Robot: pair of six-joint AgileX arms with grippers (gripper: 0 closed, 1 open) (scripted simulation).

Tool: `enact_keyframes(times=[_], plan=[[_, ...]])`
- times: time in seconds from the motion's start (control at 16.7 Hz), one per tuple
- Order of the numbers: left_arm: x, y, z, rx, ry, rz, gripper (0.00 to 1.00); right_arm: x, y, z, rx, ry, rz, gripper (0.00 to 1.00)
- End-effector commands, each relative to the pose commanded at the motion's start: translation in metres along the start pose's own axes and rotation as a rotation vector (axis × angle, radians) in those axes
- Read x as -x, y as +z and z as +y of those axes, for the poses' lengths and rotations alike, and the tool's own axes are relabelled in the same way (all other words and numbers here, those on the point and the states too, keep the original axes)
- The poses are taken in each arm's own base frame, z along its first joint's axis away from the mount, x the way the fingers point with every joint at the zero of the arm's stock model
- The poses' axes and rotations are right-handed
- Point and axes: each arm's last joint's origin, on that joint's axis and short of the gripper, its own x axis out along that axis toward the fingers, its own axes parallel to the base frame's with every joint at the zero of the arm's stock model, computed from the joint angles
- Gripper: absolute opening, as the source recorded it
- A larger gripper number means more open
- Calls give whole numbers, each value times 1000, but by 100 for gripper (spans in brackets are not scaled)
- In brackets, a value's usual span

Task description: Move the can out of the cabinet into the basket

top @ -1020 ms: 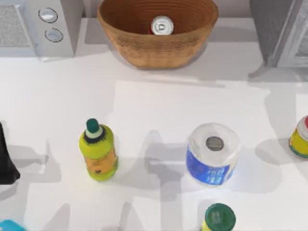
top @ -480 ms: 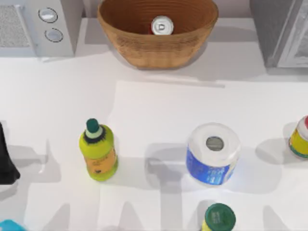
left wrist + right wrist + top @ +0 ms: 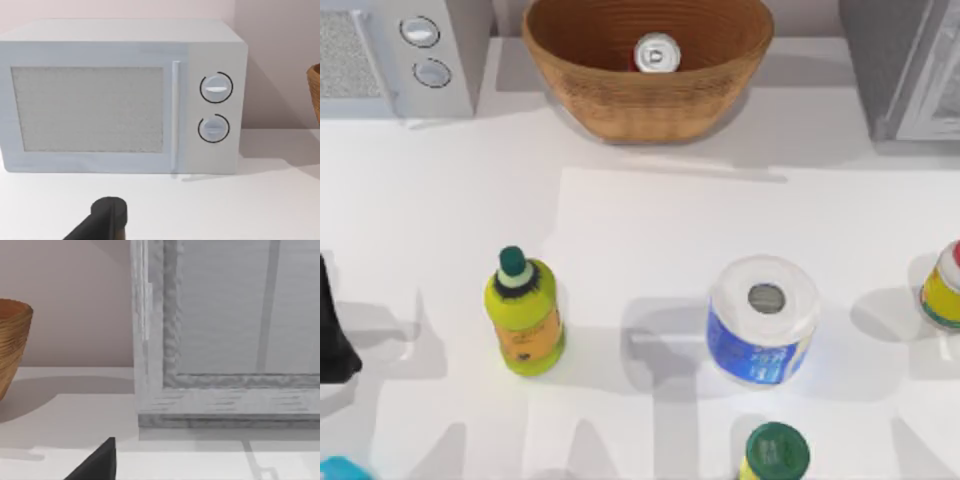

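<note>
Top view: can (image 3: 657, 53) upright inside the basket (image 3: 620, 105), far centre; cabinet (image 3: 905, 65) far right, door shut. Likely light, rigid, thin-walled, slick; best held around its side.

Left wrist view: left gripper (image 3: 107, 217) faces the white appliance (image 3: 120, 95); fingers' state cannot be told.

Right wrist view: right gripper (image 3: 102, 462) before the cabinet; likewise cannot be told.

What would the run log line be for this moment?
can: upright inside basket | cabinet: door shut | task: looks done
</note>
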Motion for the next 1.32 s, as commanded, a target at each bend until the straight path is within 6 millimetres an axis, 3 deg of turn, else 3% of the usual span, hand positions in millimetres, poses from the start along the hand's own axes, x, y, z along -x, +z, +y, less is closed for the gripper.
enact_keyframes(times=[0.36, 0.66, 0.96, 1.32], plan=[[0, 0, 0, 0, 0, 0, 100, -3, 11, -4, 1, 4, -25, 100], [0, 0, 0, 0, 0, 0, 100, -22, 36, -28, 15, 2, -55, 100], [0, 0, 0, 0, 0, 0, 100, -53, 43, -84, 16, -3, -25, 100], [0, 0, 0, 0, 0, 0, 100, -59, 17, -167, -1, -1, 1, 100]])
